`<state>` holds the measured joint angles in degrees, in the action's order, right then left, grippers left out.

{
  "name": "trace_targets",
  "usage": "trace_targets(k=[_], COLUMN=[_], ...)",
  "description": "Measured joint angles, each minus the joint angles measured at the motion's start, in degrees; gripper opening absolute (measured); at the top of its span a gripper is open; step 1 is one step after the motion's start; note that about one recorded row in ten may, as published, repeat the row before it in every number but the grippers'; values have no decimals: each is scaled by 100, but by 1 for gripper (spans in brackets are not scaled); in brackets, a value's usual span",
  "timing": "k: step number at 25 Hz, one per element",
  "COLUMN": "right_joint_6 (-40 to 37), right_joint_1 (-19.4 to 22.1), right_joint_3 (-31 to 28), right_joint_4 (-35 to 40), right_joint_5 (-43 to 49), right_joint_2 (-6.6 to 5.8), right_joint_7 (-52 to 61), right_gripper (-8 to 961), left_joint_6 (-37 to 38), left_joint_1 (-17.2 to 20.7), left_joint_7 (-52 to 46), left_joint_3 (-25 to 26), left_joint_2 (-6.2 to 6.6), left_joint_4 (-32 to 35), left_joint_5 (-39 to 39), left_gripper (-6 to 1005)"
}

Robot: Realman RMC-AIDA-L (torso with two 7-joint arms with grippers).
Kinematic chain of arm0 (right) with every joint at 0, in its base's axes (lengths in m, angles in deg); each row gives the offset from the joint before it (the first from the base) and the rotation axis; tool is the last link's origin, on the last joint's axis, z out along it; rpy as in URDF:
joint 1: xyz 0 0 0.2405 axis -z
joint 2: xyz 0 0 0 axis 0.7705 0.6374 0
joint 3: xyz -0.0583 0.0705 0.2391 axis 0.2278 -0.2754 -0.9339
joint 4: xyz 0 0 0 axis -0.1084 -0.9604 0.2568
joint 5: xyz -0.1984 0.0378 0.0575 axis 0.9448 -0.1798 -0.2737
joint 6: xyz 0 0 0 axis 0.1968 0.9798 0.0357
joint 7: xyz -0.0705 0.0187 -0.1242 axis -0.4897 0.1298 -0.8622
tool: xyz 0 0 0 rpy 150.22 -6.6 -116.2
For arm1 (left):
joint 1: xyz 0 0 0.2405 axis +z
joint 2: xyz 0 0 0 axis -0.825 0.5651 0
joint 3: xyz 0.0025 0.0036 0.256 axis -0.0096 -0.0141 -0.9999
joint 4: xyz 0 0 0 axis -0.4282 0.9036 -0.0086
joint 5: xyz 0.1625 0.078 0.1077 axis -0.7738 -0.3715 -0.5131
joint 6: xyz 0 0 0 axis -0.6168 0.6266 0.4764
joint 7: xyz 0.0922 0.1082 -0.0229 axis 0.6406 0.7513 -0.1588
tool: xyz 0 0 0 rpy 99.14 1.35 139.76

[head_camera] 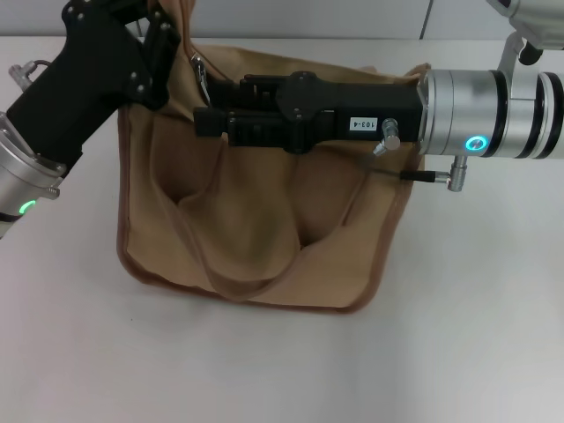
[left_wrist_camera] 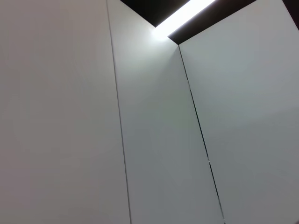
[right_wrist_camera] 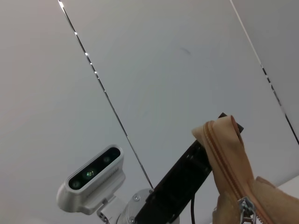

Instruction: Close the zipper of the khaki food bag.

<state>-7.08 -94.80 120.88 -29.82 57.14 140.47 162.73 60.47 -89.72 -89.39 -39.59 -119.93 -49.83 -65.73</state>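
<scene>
Right wrist and head views show zipper [right_wrist_camera: 229,172], left gripper [right_wrist_camera: 223,122] clamped on bag corner, right gripper's state unclear.

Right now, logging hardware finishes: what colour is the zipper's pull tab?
Silver metal; the pull tab shows best in the right wrist view.

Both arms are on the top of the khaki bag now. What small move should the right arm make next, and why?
Probably close the right pincer on the zipper's pull tab. The left one holds up a corner of the khaki food bag, and the right wrist view shows the zipper closed near that corner with its slider further along. The right pincer does not have the pull yet.
</scene>
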Motion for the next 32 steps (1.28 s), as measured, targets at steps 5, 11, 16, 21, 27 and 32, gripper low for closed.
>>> trace_targets(k=[5,11,16,21,27,32], right_joint_6=[37,40,43,50,23,-54], right_joint_1=[-1,-5,-3,16,5,2], right_joint_3=[0,1,1,-24,-6,-21], right_joint_4=[2,0,-29,-51,-33,-13], right_joint_5=[-6,-10,-10,-15,-18,-27], right_joint_2=[-2,4,7,9,9,17], right_joint_7=[2,3,1,-65,-107,-115], right_gripper=[636,636,636,636,635,634], left_joint_6=[0,84,122,217,236,97], left_joint_1=[-24,-128,-186,-188,-181,-169], left_joint_7=[-766,-2320,-3069,-3184,-3206,-3140], left_joint_3=[-24,-122,-453,-495,-498,-489], left_joint_2=[20,31,41,41,38,27], left_joint_4=[244,751,1083,1147,1159,1121], left_joint_5=[-23,-48,-38,-20,-6,5], left_gripper=[36,38,39,40,42,43])
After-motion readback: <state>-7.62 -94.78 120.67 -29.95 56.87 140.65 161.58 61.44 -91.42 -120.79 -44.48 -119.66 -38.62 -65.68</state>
